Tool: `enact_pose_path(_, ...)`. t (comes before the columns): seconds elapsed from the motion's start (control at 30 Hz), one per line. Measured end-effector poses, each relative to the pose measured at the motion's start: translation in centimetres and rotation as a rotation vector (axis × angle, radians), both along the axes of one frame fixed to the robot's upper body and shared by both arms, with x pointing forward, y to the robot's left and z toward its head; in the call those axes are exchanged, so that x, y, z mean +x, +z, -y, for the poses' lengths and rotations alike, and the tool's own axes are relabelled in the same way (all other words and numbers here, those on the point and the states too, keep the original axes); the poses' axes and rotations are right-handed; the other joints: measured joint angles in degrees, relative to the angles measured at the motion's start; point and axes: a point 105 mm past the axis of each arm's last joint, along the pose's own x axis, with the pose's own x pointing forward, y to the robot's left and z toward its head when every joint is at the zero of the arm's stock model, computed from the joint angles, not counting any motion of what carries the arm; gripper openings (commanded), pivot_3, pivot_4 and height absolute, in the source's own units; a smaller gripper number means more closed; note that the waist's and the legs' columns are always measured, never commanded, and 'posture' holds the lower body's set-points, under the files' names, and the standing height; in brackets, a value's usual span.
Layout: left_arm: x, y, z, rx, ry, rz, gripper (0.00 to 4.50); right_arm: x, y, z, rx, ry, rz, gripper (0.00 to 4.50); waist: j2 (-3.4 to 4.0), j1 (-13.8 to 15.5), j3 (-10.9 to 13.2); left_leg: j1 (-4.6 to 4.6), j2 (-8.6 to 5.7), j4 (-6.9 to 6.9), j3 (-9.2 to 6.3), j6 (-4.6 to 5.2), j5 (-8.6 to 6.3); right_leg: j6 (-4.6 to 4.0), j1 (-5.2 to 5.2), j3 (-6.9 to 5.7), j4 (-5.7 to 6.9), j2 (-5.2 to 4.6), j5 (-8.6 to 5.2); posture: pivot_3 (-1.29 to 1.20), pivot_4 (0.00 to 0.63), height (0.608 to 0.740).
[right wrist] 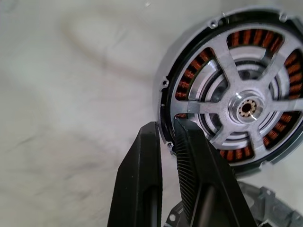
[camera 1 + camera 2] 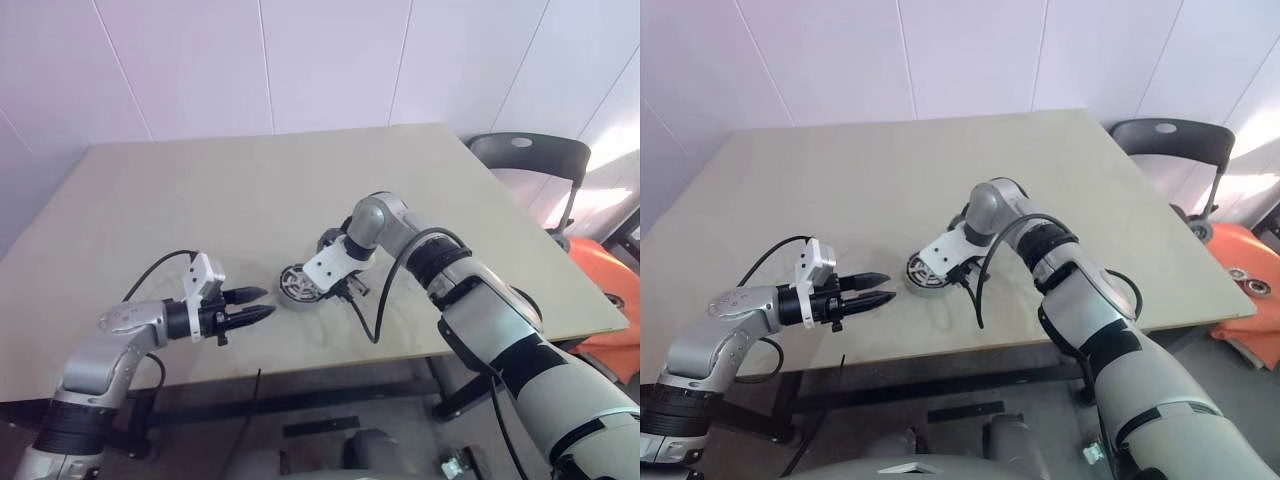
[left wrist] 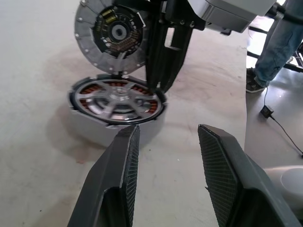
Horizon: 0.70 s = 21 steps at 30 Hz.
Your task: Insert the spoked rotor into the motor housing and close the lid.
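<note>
I am seeing the spoked rotor (image 1: 246, 108) sitting inside the motor housing (image 3: 90, 126), with the copper windings showing between its spokes. The motor housing is lying on the counter (image 2: 200, 190), near the front edge, about halfway along it. The lid (image 3: 110, 35) is standing up on its edge, tilted, just behind the motor housing. My right gripper (image 1: 168, 142) is pointing down and pinching the motor housing's rim with narrow fingers. My left gripper (image 2: 255, 305) is hanging half open just beside the motor housing, holding nothing.
</note>
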Motion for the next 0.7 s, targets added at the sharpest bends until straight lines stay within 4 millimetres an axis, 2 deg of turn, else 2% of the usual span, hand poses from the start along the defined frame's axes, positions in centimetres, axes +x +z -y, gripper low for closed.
enact_pose_path(0.2,0.5,-0.3,0.3,-0.015,-0.004,-0.004,2.11,0.5,0.9,3.7,-0.092,-0.086,-0.013,0.49,0.0,1.02,0.0,0.02,-0.03,0.03,0.01,0.0,0.0,-0.01,0.01,-0.03,-0.01,0.02,0.0,0.0,0.0,0.74)
enact_pose_path(0.5,1.3,-0.4,0.8,-0.017,-0.04,0.001,2.11,0.7,1.3,6.5,-0.135,-0.143,0.005,0.49,0.0,1.01,0.0,0.0,-0.06,0.06,0.03,0.0,0.0,0.0,0.02,-0.01,-0.02,0.05,-0.01,0.0,0.0,0.74)
enact_pose_path(0.6,1.7,-0.3,0.9,-0.013,-0.04,0.008,2.11,0.5,1.3,6.5,-0.122,-0.17,-0.013,0.49,0.0,0.91,0.0,0.01,-0.05,0.05,0.04,0.01,0.0,0.0,0.02,-0.01,-0.01,0.06,-0.01,0.0,0.0,0.74)
enact_pose_path(0.7,1.7,-0.2,1.2,-0.027,-0.048,0.011,2.11,-0.1,1.4,5.0,-0.078,-0.21,-0.066,0.49,0.0,0.83,0.0,0.01,0.01,0.05,0.02,0.01,0.0,0.0,0.0,-0.01,0.02,0.1,-0.01,0.0,0.0,0.74)
